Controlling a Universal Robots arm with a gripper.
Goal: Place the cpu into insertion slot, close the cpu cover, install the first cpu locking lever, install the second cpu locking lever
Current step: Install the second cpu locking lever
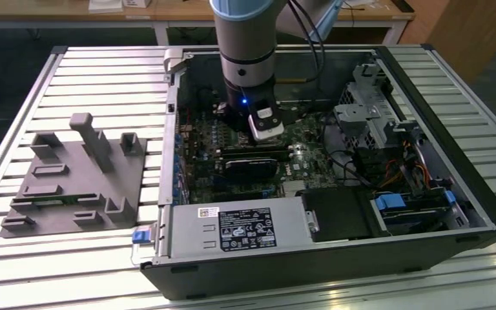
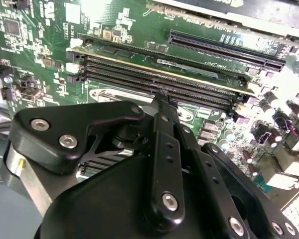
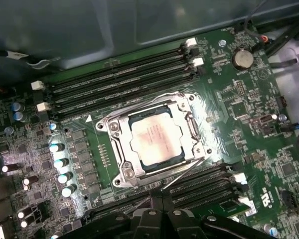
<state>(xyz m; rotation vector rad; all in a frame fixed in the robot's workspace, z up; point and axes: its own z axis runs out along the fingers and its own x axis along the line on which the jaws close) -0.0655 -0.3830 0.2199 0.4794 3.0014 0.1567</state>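
CPU (image 3: 155, 138) sits seated in the insertion slot (image 3: 120, 164) on the green board, its pale face showing through the window of the cpu cover (image 3: 197, 133), which lies down around it in the first wrist view. My fingers (image 2: 162, 102) hover just above the board near the socket, pressed together and holding nothing that I can see. A thin lever wire (image 3: 185, 174) runs along one edge of the socket (whether it is latched I cannot tell). I judge any lever push wants slow, steady pressure, kept well clear of the memory slots (image 3: 119, 79).
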